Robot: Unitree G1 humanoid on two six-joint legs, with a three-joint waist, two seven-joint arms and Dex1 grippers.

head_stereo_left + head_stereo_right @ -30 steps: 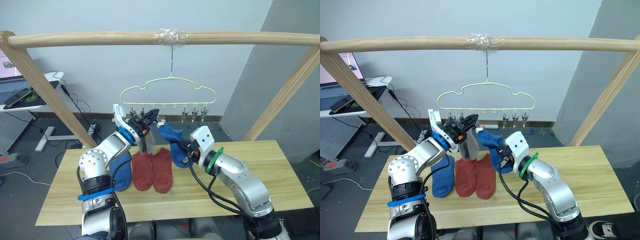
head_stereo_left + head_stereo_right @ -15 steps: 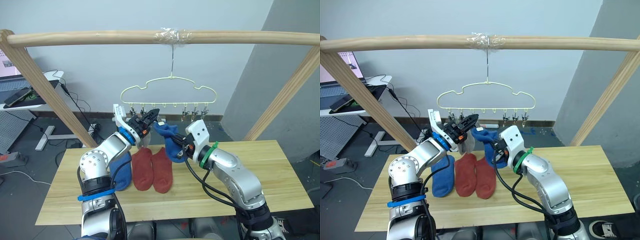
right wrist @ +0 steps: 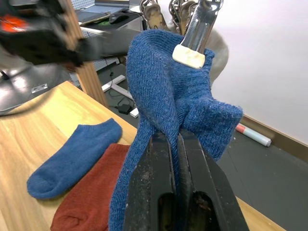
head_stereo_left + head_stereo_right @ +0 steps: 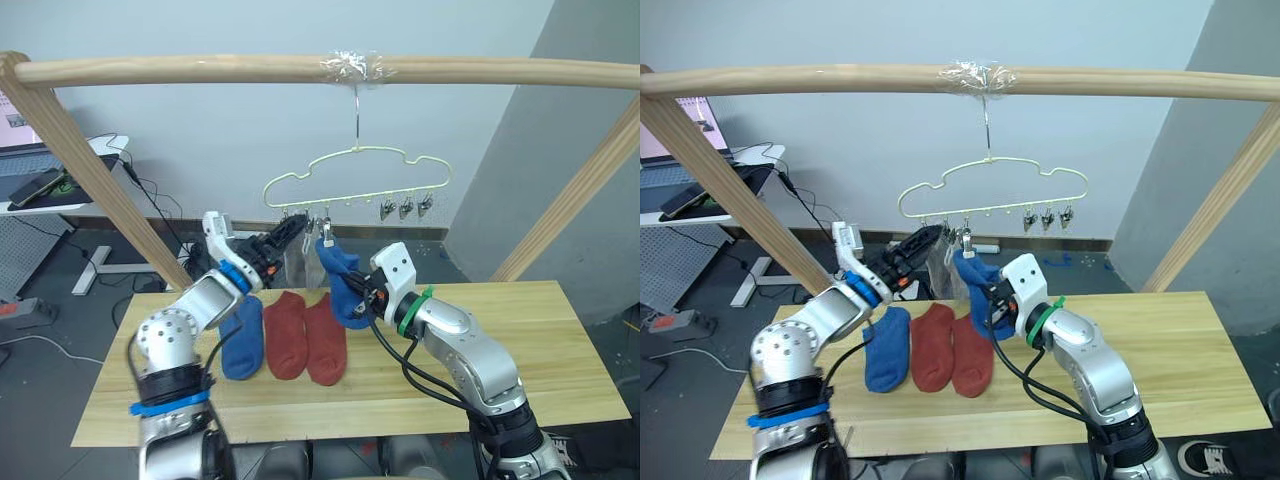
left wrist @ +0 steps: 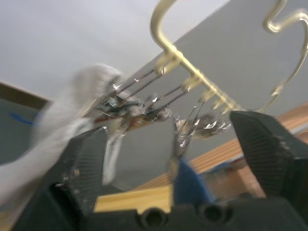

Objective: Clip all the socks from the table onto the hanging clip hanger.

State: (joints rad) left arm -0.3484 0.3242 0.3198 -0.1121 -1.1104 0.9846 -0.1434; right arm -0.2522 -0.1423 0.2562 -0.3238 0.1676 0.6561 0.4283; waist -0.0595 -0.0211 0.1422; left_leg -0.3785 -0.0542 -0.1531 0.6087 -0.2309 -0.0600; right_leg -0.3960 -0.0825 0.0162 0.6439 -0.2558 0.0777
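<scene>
The pale yellow-green clip hanger point(image 4: 355, 176) hangs by its hook from the wooden pole. A light grey sock point(image 4: 296, 262) dangles from one of its left clips. My left gripper point(image 4: 288, 230) stands open just beside those clips, its fingers point(image 5: 82, 163) wide apart around them with nothing held. Next to the grey one hangs a blue sock point(image 4: 340, 280), a metal clip point(image 3: 195, 38) biting its top edge, and my right gripper point(image 3: 175, 137) is shut on it lower down. On the table point(image 4: 540, 350) lie a blue sock point(image 4: 240, 338) and two rust-red socks point(image 4: 284, 335) point(image 4: 325, 340) side by side.
A round wooden pole frame point(image 4: 200, 70) spans above the table, with slanted legs at both sides. The hanger's right clips point(image 4: 405, 208) hang bare. A desk with a laptop point(image 4: 40, 185) stands at the back left. The table's right half is bare wood.
My left gripper has opened and let go of a clip, which now bites the blue sock. The right gripper moved the blue sock slightly sideways and down. The camera shifted.
</scene>
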